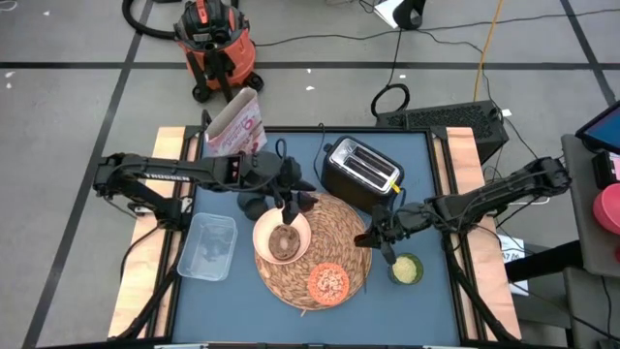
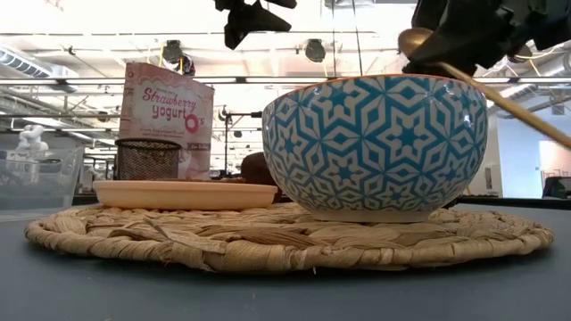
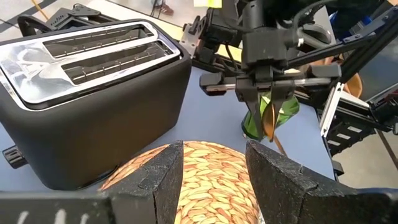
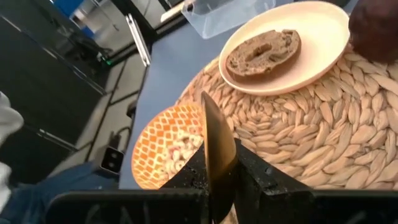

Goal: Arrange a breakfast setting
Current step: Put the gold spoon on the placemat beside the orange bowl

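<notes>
The round straw placemat [image 1: 339, 237] lies mid-table. On it rest a shallow cream bowl [image 1: 282, 236] holding a brown round bread, a small orange dish [image 1: 328, 282] of cereal, and a dark-red fruit [image 4: 376, 25] at its far edge. The pink-white cereal box [image 1: 235, 124] stands at the far left, with the dark cup [image 2: 148, 159] in front of it. My left gripper [image 3: 214, 174] is open and empty above the cream bowl. My right gripper [image 1: 380, 236] hovers over the mat's right edge, shut on the wooden spoon [image 3: 268, 118]. My right gripper pinches the wooden spoon between its two fingers, close to the spoon's bowl end [image 2: 417, 40]. The fingers [image 3: 256, 93] reach in at a low slant. The spoon is lifted clear, and its handle [image 2: 526, 116] slants down toward the table's near side.
A black toaster [image 1: 360, 173] stands at the far side, right of centre. A clear plastic tub [image 1: 207, 245] lies left of the mat. A small green-yellow cup [image 1: 406, 269] stands right of the mat, to the right of the spoon. Bare blue table shows at the near left.
</notes>
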You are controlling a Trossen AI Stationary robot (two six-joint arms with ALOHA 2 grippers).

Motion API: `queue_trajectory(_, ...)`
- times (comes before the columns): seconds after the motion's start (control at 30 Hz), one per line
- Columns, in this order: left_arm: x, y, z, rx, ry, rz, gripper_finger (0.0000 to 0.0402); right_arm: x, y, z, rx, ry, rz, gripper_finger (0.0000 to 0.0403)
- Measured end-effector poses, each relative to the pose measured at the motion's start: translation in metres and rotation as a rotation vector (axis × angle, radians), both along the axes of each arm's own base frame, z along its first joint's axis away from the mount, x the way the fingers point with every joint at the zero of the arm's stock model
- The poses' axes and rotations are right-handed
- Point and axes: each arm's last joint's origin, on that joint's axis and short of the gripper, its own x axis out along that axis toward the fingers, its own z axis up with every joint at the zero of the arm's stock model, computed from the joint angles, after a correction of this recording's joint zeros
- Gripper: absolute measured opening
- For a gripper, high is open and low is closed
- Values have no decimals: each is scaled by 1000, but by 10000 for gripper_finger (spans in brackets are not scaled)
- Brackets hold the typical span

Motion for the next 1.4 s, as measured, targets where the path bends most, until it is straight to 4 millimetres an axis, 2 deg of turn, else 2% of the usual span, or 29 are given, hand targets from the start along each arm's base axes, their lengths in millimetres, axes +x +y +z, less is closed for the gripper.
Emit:
queue_trajectory(0.4, 1, 0, 2, -4, -24, 2, 179, 7, 3, -16, -25, 73, 11, 27)
queue_trajectory(0.6, 1, 0, 2, -4, -27, 2, 179, 7, 5, -16, -14, 73, 8, 23)
queue_trajectory(1.13, 1, -2, 2, 32, -24, -22, 179, 1, 19, -19, 30, 107, -184, 23)
queue_trajectory(1.4, 1, -2, 2, 47, -23, -29, 179, 2, 28, -27, 46, 142, -201, 23)
